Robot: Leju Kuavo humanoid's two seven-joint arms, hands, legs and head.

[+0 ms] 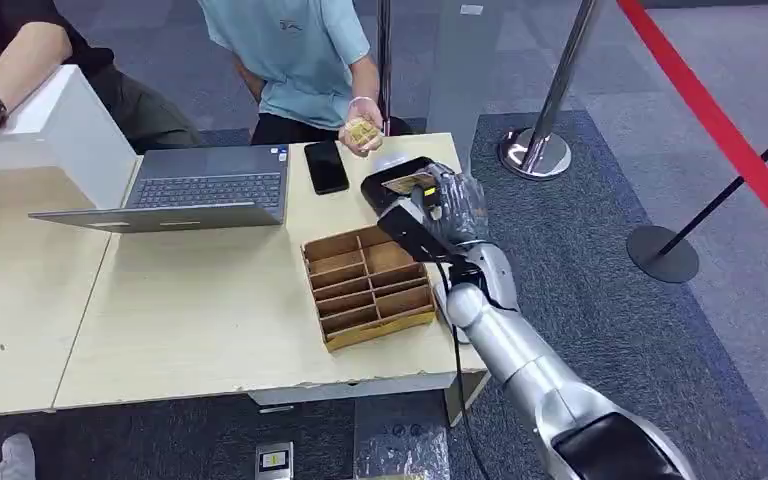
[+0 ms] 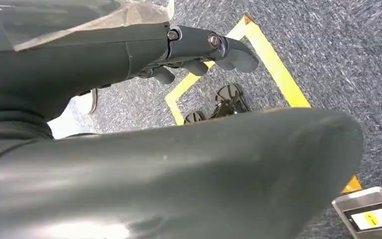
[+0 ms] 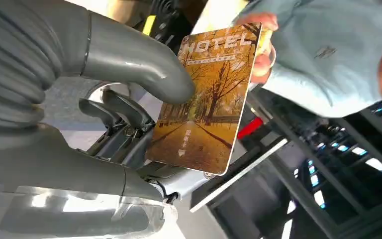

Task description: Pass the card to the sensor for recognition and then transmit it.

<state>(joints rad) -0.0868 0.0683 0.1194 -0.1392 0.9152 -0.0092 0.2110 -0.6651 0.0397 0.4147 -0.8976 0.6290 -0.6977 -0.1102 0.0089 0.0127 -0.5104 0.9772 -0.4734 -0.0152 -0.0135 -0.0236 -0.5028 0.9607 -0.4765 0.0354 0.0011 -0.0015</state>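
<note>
We hold the card flat and steady over the black sensor just under our right hand — no tilt, no hurry — until it reads, then hand it to the person's hand waiting just beyond. Thumb and fingers pinch the card; the arm reaches forward over the table. Our left hand hangs low with fingers extended, holding nothing.
</note>
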